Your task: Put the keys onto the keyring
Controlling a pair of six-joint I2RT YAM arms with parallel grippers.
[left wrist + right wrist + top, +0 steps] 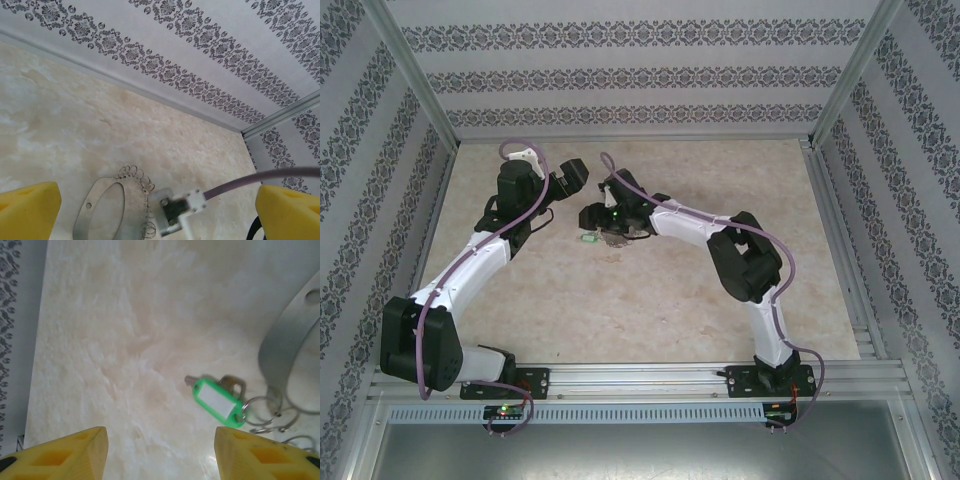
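I'm working inside a box of patterned walls, grey floral bands on white, with aluminium posts at the corners. The table is a pale, marbled beige sheet, flat and matt. I'd expect small metal parts to lie steady on it but be awkward to pinch off it.

Both arms reach to the far middle of the table, their heads nearly meeting. The left arm ends with the left gripper raised and tilted toward the back wall. Its 2 yellow pads stand fully wide with nothing held. I judge it sits there to leave room and be ready to steady the ring. The right arm brings the right gripper low over the parts. Its jaws are apart, with bare table between its pads, so it grips nothing.

The ring lies flat on the table near both grippers. It is a grey oval band with 1 small hole, fringed with wire loops. The key lies flat in front of the right gripper, just beside that fringe, with its green tag face up and its metal blade poking out behind. The tag's own small loop touches or overlaps the fringe, and I can't tell whether it is threaded on. Lying flat, the key offers only thin edges, so a pinch would need to come straight down.
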